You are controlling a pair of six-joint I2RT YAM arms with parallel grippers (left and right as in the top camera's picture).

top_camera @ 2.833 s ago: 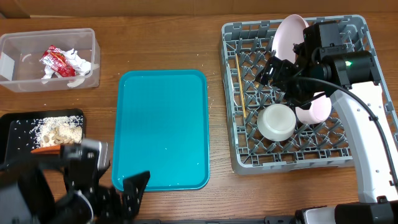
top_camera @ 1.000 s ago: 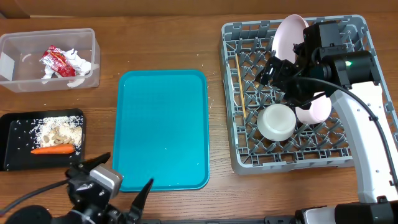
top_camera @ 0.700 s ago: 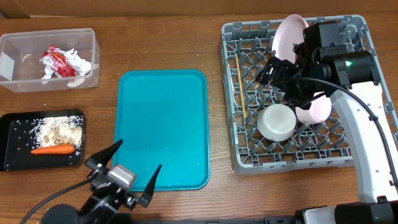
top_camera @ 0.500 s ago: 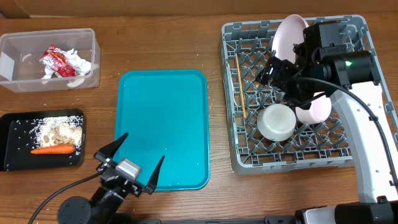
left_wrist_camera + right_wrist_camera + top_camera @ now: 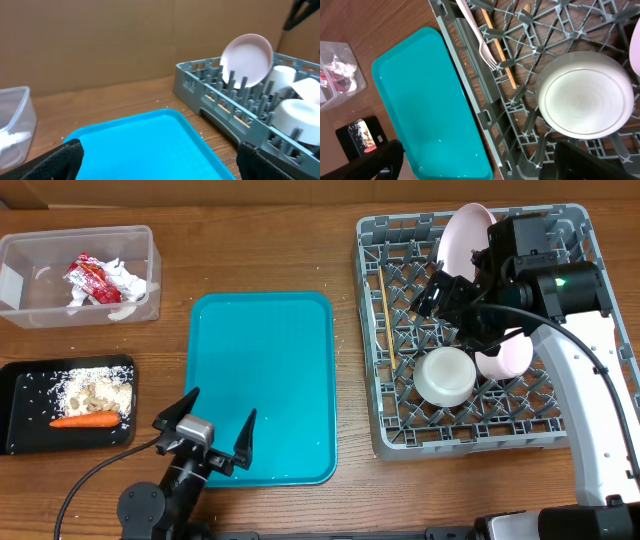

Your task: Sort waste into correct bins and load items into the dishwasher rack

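Observation:
The grey dishwasher rack [image 5: 395, 435] at the right holds an upright pale pink plate [image 5: 462, 232], a white bowl [image 5: 444, 375], a pink bowl [image 5: 508, 355], a white fork [image 5: 479, 37] and a wooden chopstick [image 5: 381, 302]. The clear tub [image 5: 25, 305] at top left holds a red wrapper [image 5: 88, 278] and white tissue [image 5: 128, 282]. The black tray [image 5: 20, 425] holds beige scraps [image 5: 92, 390] and a carrot [image 5: 85, 420]. My left gripper [image 5: 212, 440] is open and empty over the teal tray's near edge. My right gripper [image 5: 450, 292] is open above the rack.
A flat teal tray [image 5: 262, 385] lies in the middle of the wooden table. A cardboard wall [image 5: 125, 35] stands behind the table. The rack also shows in the left wrist view [image 5: 210, 102], with a white cup [image 5: 282, 75] beside the plate.
My left arm has moved from beside the black tray forward, to the teal tray's near edge, and turned to face the rack. The right arm has not moved.

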